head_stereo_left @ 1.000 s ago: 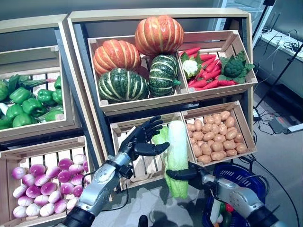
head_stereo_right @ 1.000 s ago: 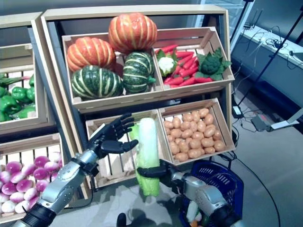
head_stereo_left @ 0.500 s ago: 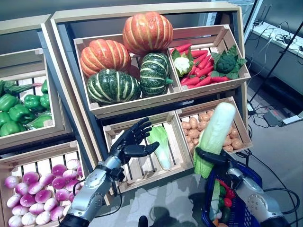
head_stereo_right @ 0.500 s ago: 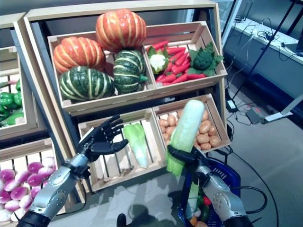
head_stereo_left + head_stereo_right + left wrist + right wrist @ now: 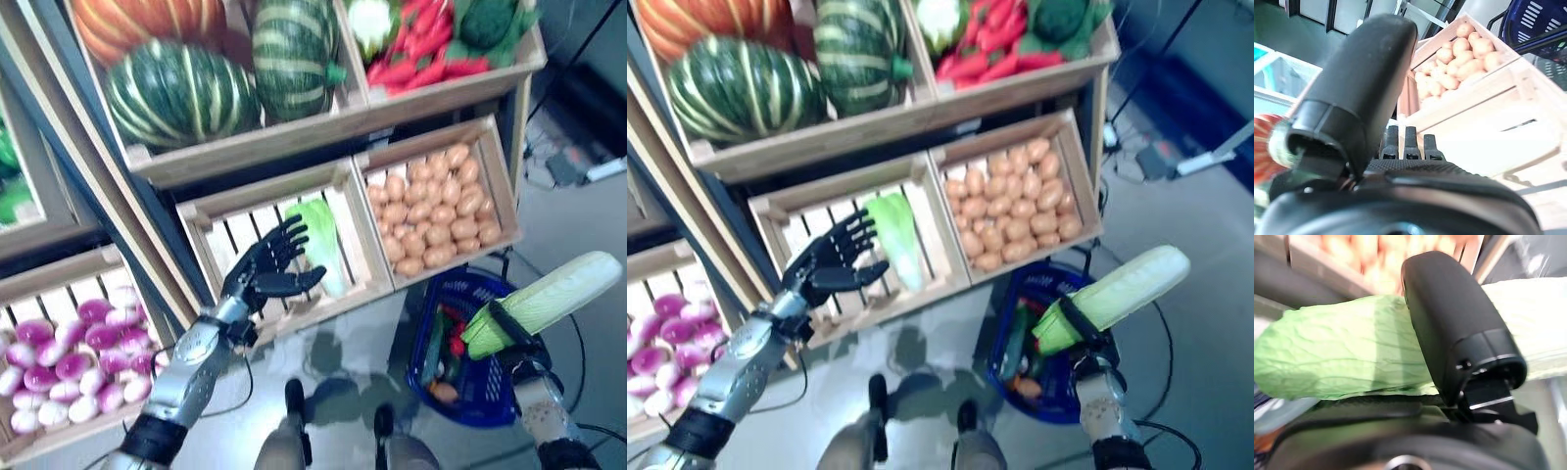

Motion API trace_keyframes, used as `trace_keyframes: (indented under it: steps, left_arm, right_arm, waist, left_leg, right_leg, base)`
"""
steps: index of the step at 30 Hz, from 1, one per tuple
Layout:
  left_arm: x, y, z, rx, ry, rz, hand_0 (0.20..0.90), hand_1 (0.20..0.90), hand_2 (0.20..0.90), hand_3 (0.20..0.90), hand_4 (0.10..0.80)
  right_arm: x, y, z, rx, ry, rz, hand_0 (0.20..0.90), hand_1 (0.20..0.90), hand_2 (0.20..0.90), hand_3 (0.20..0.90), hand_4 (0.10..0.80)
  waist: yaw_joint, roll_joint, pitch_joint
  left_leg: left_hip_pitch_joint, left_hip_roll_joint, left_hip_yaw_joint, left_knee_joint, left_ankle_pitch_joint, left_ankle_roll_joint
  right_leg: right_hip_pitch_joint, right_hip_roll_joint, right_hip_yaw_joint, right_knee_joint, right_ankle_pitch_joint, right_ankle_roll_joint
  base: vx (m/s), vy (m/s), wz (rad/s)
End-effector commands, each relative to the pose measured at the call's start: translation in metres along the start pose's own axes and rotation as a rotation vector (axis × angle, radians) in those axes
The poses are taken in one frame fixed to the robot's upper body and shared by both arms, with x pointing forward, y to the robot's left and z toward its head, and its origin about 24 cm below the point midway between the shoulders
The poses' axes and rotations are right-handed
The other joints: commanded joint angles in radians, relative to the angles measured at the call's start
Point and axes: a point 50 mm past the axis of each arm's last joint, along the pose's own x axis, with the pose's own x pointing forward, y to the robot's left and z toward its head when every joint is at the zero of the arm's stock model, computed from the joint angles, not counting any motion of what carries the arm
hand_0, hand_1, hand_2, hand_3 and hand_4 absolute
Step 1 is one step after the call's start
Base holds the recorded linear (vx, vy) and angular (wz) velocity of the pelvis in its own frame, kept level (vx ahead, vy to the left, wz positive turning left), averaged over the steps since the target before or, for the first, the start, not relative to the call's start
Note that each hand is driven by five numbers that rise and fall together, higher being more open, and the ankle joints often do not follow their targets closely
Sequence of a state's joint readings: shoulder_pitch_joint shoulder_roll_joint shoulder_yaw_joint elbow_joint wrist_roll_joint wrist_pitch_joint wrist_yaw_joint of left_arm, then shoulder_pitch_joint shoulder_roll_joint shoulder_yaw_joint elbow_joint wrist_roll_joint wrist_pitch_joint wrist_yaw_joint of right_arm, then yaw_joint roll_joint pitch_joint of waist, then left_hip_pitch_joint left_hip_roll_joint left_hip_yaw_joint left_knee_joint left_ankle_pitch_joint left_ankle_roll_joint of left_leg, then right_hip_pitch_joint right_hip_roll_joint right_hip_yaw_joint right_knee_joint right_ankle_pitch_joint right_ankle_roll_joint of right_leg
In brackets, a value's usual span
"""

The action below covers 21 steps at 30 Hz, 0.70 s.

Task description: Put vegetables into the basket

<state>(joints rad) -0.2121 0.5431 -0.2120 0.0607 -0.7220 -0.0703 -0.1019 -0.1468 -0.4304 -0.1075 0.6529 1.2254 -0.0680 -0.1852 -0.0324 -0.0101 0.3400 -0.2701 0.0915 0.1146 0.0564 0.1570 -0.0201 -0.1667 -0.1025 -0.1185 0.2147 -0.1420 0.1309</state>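
I see a grey glossy floor (image 5: 343, 343) that reflects light. A wooden display stand (image 5: 294, 147) fills the view from 9 to 1 o'clock. At 2 o'clock, black cables (image 5: 1136, 162) lie on the floor beside the stand.

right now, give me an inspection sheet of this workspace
surface: grey floor in front of wooden crate shelves.
job's things: napa cabbage held tilted above the blue basket, not yet inside; basket already holds vegetables.
clutter: a second cabbage in the slatted crate; potatoes, squashes, red peppers, purple onions.
hands: right hand curled round the cabbage; left hand open, empty, before the slatted crate.
cables: cables on the floor at far right.
surroundings: a thin dark pole and a small device at far right.
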Motion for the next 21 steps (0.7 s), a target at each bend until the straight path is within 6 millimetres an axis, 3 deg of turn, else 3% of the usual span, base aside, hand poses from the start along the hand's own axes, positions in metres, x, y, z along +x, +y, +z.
trace_keyframes:
  steps: [1,5,12,16,21]
  left_arm:
    - [0.014,-0.009,0.054,0.018,-0.300,-0.045,0.900,0.900,0.900,0.900,0.800]
    - [0.022,-0.018,0.066,0.028,-0.373,-0.065,0.900,0.900,0.900,0.900,0.800]
    - [0.038,-0.043,0.102,0.098,-0.523,-0.140,0.900,0.900,0.900,0.900,0.800]
    - [0.042,-0.047,0.122,0.134,-0.594,-0.170,0.900,0.900,0.900,0.900,0.800]
    - [0.044,-0.052,0.144,0.177,-0.659,-0.172,0.900,0.900,0.900,0.900,0.800]
  right_arm:
    - [0.005,0.020,0.072,0.117,-0.282,0.042,0.300,0.300,0.300,0.300,0.400]
    - [0.013,0.016,0.070,0.123,-0.274,-0.006,0.300,0.300,0.300,0.300,0.400]
    - [0.026,0.046,0.081,0.059,-0.261,-0.010,0.300,0.300,0.300,0.300,0.400]
    - [0.031,0.057,0.095,0.059,-0.262,-0.010,0.300,0.300,0.300,0.300,0.400]
    - [0.034,0.067,0.106,0.175,-0.256,-0.031,0.300,0.300,0.300,0.300,0.400]
  waist:
    - [0.021,-0.003,0.006]
    - [0.031,0.007,0.057]
    - [0.052,0.024,0.134]
    - [0.064,0.035,0.158]
    - [0.066,0.058,0.179]
  left_leg:
    - [-0.094,0.053,-0.051,0.287,-0.209,-0.071]
    - [-0.202,0.030,-0.075,0.384,-0.231,-0.060]
    - [-0.373,-0.007,-0.087,0.550,-0.283,-0.046]
    - [-0.457,-0.022,-0.079,0.646,-0.319,-0.023]
    - [-0.592,-0.032,-0.083,0.786,-0.360,0.001]
  right_leg:
    - [-0.129,-0.025,0.008,0.145,0.038,-0.067]
    - [-0.230,-0.029,0.011,0.251,0.016,-0.077]
    - [-0.400,-0.064,-0.002,0.446,-0.034,-0.088]
    - [-0.516,-0.092,0.004,0.584,-0.063,-0.088]
    - [-0.666,-0.100,0.027,0.720,-0.085,-0.098]
  base:
    - [-0.140,-0.052,0.06]
    - [-0.170,-0.044,0.10]
    - [-0.138,-0.028,0.10]
    - [-0.112,-0.010,0.05]
    - [-0.073,-0.028,0.04]
